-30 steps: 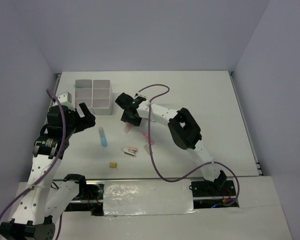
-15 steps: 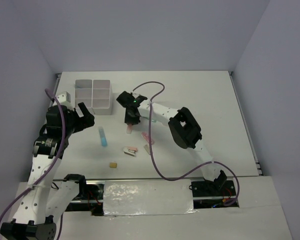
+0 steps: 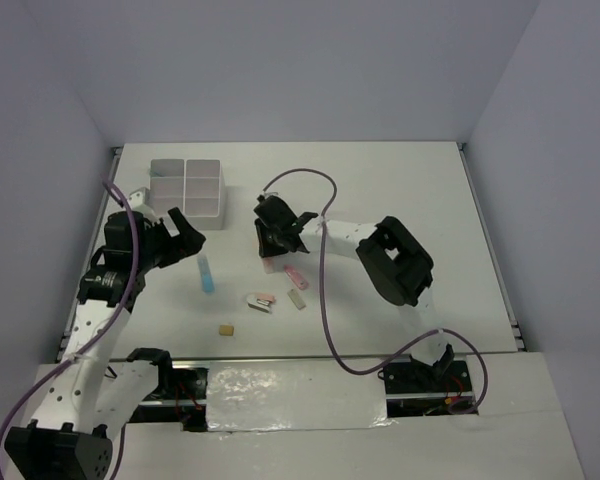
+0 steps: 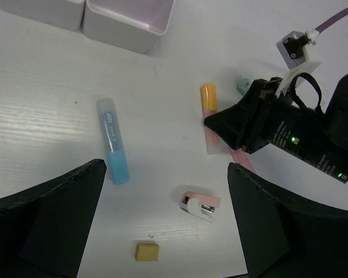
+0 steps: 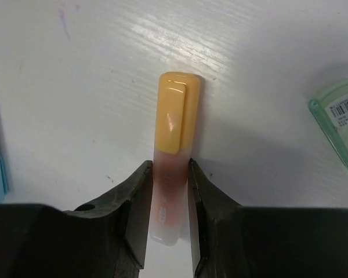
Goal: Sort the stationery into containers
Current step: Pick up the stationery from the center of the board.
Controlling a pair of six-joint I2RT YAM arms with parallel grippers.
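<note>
My right gripper [image 5: 169, 174] is shut on the pale barrel of an orange-yellow highlighter [image 5: 175, 116] that lies on the table; it also shows in the left wrist view [image 4: 208, 101]. In the top view the right gripper [image 3: 273, 243] is low over it. My left gripper [image 3: 183, 240] is open and empty, hovering above a blue highlighter [image 3: 206, 272], also in the left wrist view [image 4: 113, 147]. The white divided box [image 3: 187, 188] stands at the far left. A stapler-like piece [image 3: 262, 301], a tan block [image 3: 225, 328] and a small eraser [image 3: 297, 299] lie nearer.
A green highlighter [image 5: 339, 124] lies just right of the held one. A pink item [image 3: 294, 273] lies beside the right gripper. The right arm's purple cable [image 3: 310, 180] loops over the middle of the table. Walls close in the table on three sides.
The right gripper has closed on the orange-yellow highlighter. The left gripper has shifted a little to the right.
</note>
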